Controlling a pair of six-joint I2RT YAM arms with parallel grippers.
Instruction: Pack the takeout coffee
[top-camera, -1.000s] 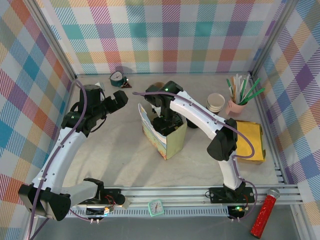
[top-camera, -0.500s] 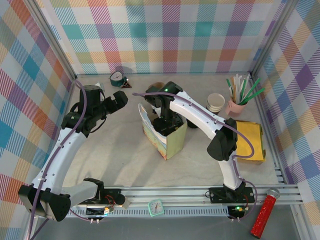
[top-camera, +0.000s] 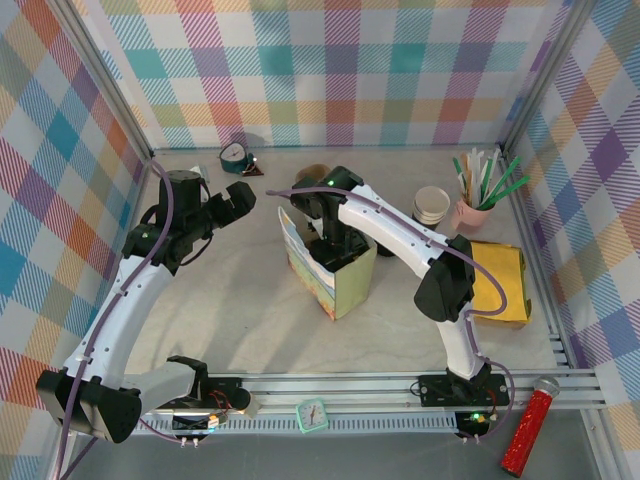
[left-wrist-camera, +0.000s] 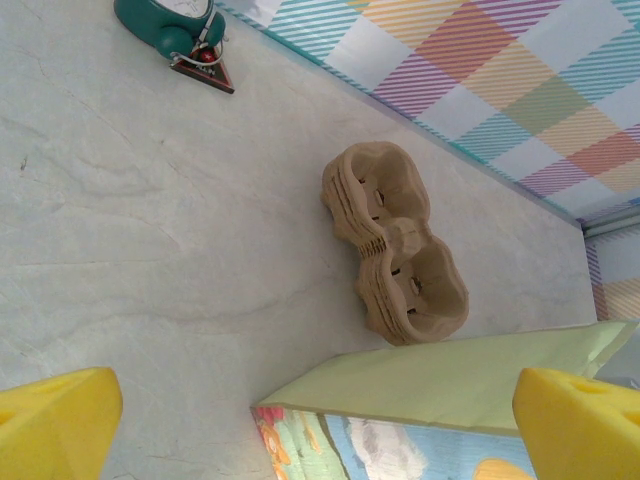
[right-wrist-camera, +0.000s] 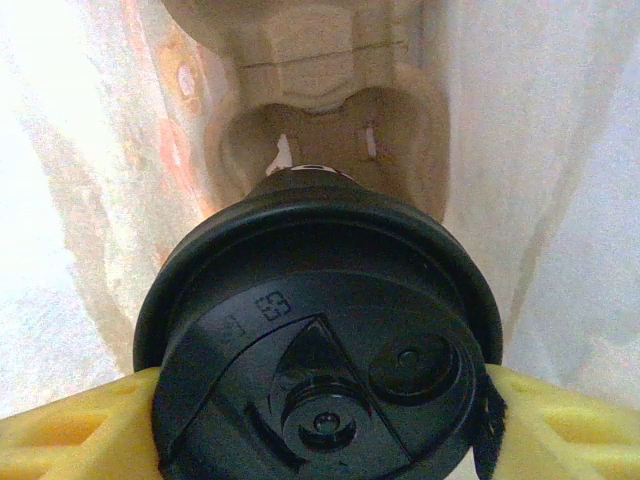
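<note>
**Operator:** What does your right wrist camera give you, closest first?

**Arm:** My right gripper is clamped on the takeout coffee, with a yellow finger pressed to each side just under its black lid. Beyond the cup, down between the walls of the paper bag, lies a pulp tray. The cup hangs over one pocket; whether it is seated I cannot tell. From overhead, I just see my right arm plunging into the bag's open mouth, mid-bench.

**Operator:** And the left?

**Arm:** My left gripper is spread wide and holds nothing, near the bag's green top edge. Past it a stack of pulp carriers lies on the bench, with a teal alarm clock farther back by the plaid wall.

**Operator:** Any writing?

**Arm:** The lid carries a small raised mark beside a triangle, too faint for me to read. The bag's side shows cartoon clouds.
</note>
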